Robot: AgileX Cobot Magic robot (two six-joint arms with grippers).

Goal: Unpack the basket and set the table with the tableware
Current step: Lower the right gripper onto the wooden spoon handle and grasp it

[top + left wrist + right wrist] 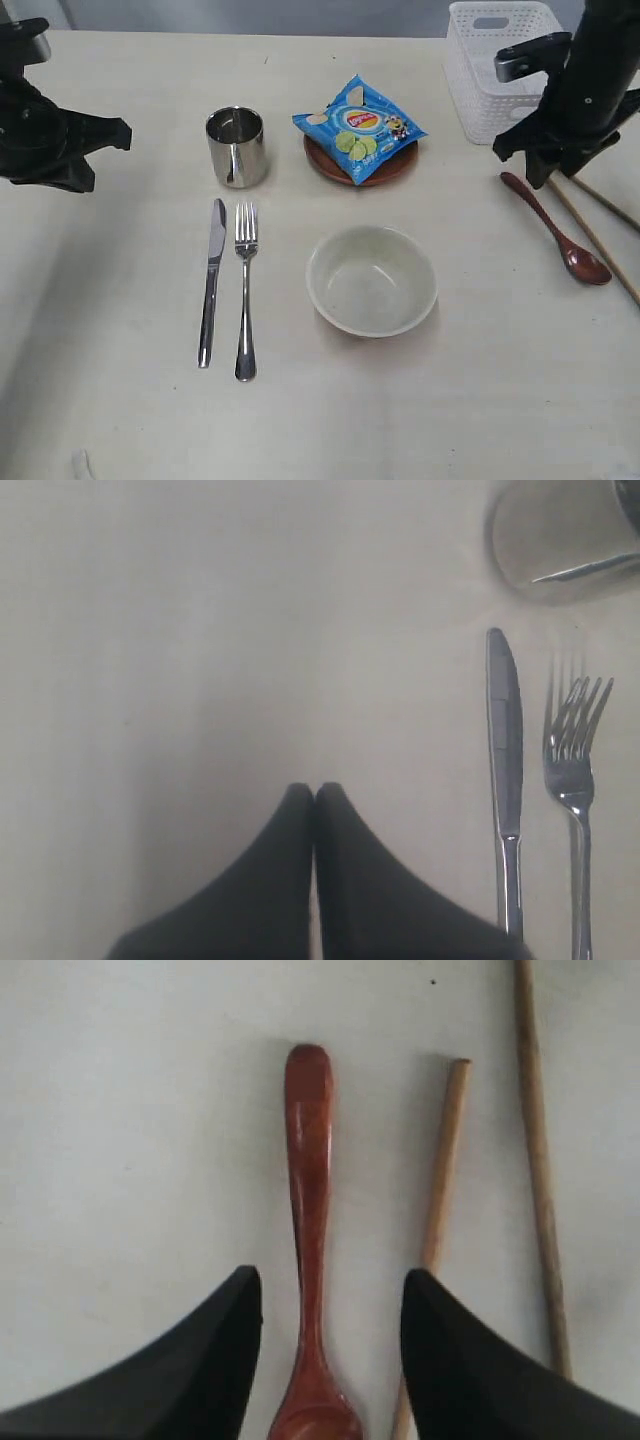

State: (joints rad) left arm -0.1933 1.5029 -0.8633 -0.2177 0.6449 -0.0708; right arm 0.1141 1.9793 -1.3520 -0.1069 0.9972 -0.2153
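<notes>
Two chopsticks (440, 1170) lie roughly parallel to spoon (308, 1190).

Exterior view: bright, even, diffuse light from above. The surface (120, 400) is dimmer on the left jaws' side, nearest the camera. The bowl (371, 280) and cup (236, 147) cast only short, soft shadows, and the cup shows mirror reflections. Focus is sharp.

Left wrist view: dimmer, greyish, soft. The left jaws are a featureless black silhouette with a broad faint shadow ahead of them. The cup is out of focus.

Right wrist view: brighter. The right jaws are black with blurred edges. The spoon (308, 1210) between them carries a glossy streak. The chopsticks (444, 1160) beside the jaws throw faint shadows.
</notes>
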